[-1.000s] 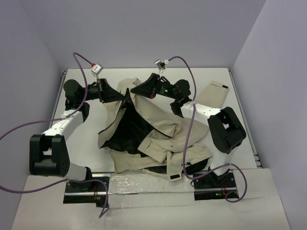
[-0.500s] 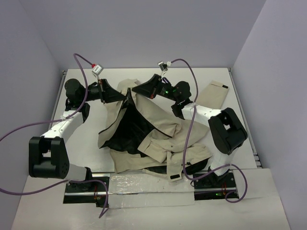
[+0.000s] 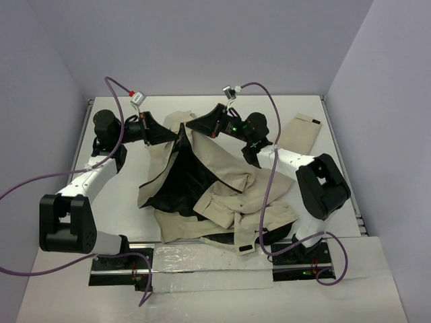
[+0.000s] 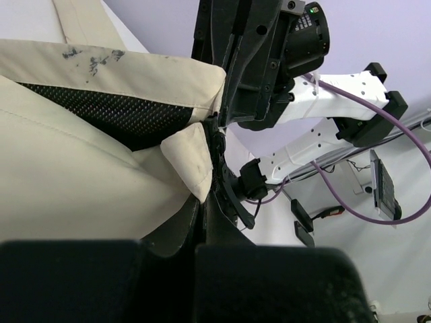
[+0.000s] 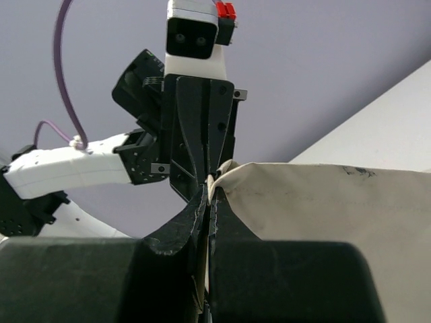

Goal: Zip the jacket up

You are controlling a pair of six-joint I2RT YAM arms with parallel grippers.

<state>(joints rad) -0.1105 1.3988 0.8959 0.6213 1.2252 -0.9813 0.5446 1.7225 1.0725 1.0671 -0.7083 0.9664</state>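
Currently, one lot on a white counter [image 3: 121, 202], seen from above and from both wrists.

Item: jacket [image 3: 222, 195], beige, open and crumpled. It fills the middle of the counter from 12 o'clock down to 6 o'clock. The black lining [image 3: 178, 182] is exposed at the centre, slightly toward 9 o'clock. One sleeve is bunched toward 5 o'clock. A cuff [image 3: 244, 245] with a dark tab lies at the near edge at 6 o'clock. The upper end of the front opening is raised off the counter at 12 o'clock, between the two hands.

Item: left hand [image 3: 177, 136], reaching in from 10 o'clock and clenched on the jacket's front edge. Its wrist view shows a folded beige corner and the dark zipper line pinched between its fingers [image 4: 182, 229].

Item: right hand [image 3: 190, 125], reaching in from 1 o'clock and likewise clenched on the jacket's edge. Its fingers [image 5: 182, 229] meet with a thin strip of beige cloth between them. The tips of the two hands face each other, just beside one another.

Item: the jacket's other sleeve, flat on the counter at 2 o'clock, joined to the jacket.

Item: purple cables [image 3: 106, 84], one looping off each arm.

Item: clear plastic sheet [image 3: 202, 259], along the near edge at 6 o'clock, between the arm bases.
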